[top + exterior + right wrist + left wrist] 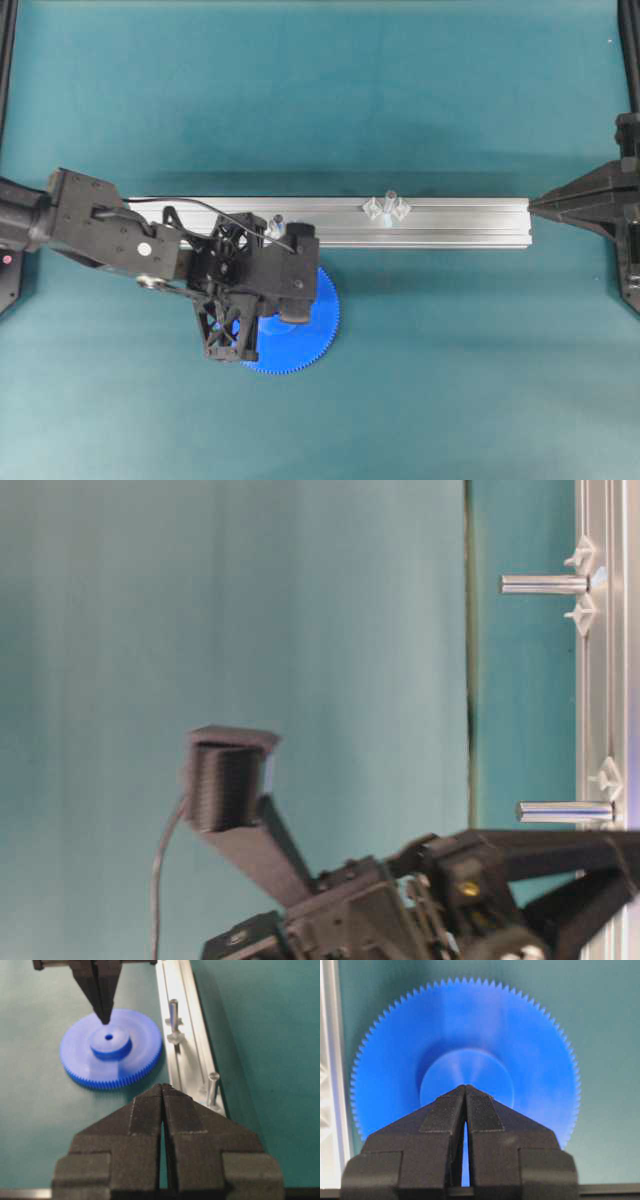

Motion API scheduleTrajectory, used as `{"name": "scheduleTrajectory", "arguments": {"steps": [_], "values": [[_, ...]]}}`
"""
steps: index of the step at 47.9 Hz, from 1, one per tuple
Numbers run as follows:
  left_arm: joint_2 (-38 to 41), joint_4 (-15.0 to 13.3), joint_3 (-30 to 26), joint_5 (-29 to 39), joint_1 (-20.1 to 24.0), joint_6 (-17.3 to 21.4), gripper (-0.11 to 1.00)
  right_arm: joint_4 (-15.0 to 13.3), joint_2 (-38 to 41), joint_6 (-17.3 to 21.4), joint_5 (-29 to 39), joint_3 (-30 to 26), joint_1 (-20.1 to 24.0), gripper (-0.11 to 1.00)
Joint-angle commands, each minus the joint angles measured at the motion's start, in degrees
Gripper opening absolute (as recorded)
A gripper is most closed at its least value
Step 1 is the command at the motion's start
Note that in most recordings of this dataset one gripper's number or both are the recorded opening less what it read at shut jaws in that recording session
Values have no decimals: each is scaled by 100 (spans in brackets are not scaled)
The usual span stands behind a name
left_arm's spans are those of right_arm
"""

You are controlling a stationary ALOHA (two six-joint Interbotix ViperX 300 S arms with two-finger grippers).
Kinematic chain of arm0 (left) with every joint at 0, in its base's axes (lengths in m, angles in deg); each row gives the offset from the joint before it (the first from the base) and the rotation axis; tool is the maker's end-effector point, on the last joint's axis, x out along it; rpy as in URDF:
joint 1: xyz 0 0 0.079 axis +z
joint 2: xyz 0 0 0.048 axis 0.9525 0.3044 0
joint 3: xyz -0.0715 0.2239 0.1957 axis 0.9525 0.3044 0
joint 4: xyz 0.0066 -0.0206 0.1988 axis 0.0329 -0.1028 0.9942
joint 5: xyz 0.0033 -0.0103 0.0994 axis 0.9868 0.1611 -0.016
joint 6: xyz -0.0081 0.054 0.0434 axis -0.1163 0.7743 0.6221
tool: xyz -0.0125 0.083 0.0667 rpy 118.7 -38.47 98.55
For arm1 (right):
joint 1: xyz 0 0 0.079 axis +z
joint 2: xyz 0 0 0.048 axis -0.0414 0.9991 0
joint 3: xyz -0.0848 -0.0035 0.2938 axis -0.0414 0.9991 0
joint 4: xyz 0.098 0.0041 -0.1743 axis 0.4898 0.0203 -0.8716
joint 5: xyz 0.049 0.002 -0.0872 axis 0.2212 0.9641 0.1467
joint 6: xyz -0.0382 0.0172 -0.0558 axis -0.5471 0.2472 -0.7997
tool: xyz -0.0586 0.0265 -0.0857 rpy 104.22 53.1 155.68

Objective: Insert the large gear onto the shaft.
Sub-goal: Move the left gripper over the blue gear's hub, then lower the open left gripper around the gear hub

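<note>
Overhead view: The large gear (300, 335) lies flat on the teal table (450, 400), just in front of the aluminium rail (450, 222). Your left gripper (290, 305) hangs over it and hides much of its disc. The shaft (388, 203) stands on the rail between its two clear feet, well to the right of the gear. A second pin (277, 222) stands on the rail close beside your left arm.

Table-level view: This picture is turned sideways. Both pins show as bright rods off the rail; the shaft (545, 584) is the upper one. The gear is not in sight here.

Left wrist view: Your left gripper's jaws are pressed together and pinch nothing. Their tips (465, 1089) point at the gear's raised hub (467, 1077); whether they touch it you cannot tell.

Right wrist view: Your right gripper (162, 1091) is pressed together too, empty, parked well back from the gear. The left gripper's tips sit at the hub's (110, 1041) far edge, beside its small hole.

Handling: Judge the gear a light, stiff plastic disc, smooth and likely slippery on its faces. Lying flat, its thin toothed rim offers little to bite. The hub looks the better hold: you would spread the jaws and pinch across its sides, leaving the hole clear for the shaft.
</note>
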State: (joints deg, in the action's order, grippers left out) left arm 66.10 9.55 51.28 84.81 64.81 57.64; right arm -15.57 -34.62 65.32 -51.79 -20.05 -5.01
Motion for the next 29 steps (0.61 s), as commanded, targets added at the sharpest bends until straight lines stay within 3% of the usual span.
{"name": "scheduleTrajectory", "arguments": {"steps": [1,14,29], "values": [[-44,18,-158,149,-79,9,-1,9,0,44,18,-53,-18,2],[44,18,-272,246,-114,44,-1,9,-26,44,53,-53,-18,2],[272,9,-606,809,-114,492,-1,9,-26,44,53,-44,-18,2]]}}
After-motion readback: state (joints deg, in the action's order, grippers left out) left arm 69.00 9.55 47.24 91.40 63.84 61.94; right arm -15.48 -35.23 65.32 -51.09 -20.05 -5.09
